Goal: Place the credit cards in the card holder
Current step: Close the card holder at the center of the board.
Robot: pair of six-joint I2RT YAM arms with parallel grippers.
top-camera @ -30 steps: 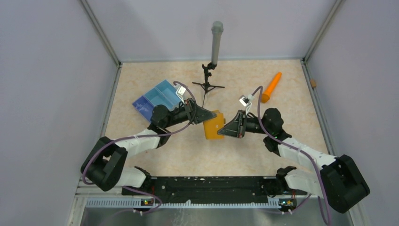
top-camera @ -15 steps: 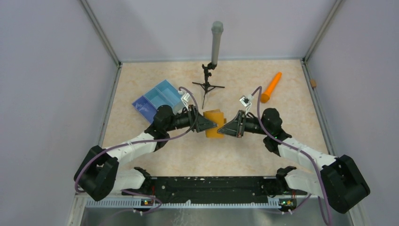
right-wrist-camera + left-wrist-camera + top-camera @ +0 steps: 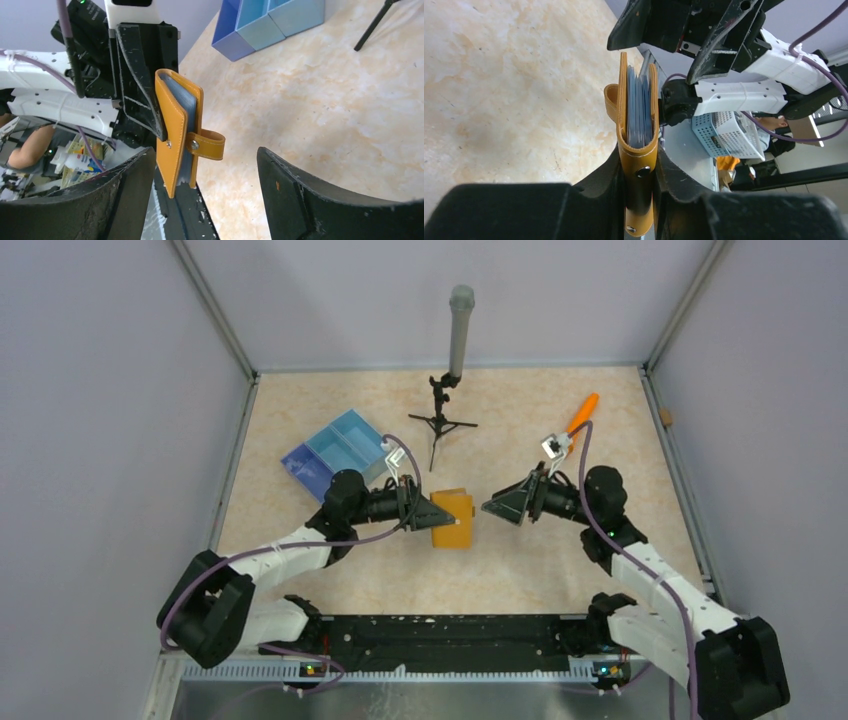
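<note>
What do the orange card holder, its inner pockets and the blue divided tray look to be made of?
Card holder: likely leather or imitation leather, matte mustard, with stitched edges and metal-looking snap studs.
Inner pockets: thin greyish-blue sheets, probably soft plastic; hard to confirm.
Blue tray: seems rigid moulded plastic, smooth, with thin straight walls.

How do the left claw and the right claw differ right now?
The left claw is clamped on the card holder; the right claw holds nothing and stands apart from it. The left claw's jaws stand narrow; the right claw's are spread wide. Both point toward the card holder, facing each other.
</note>
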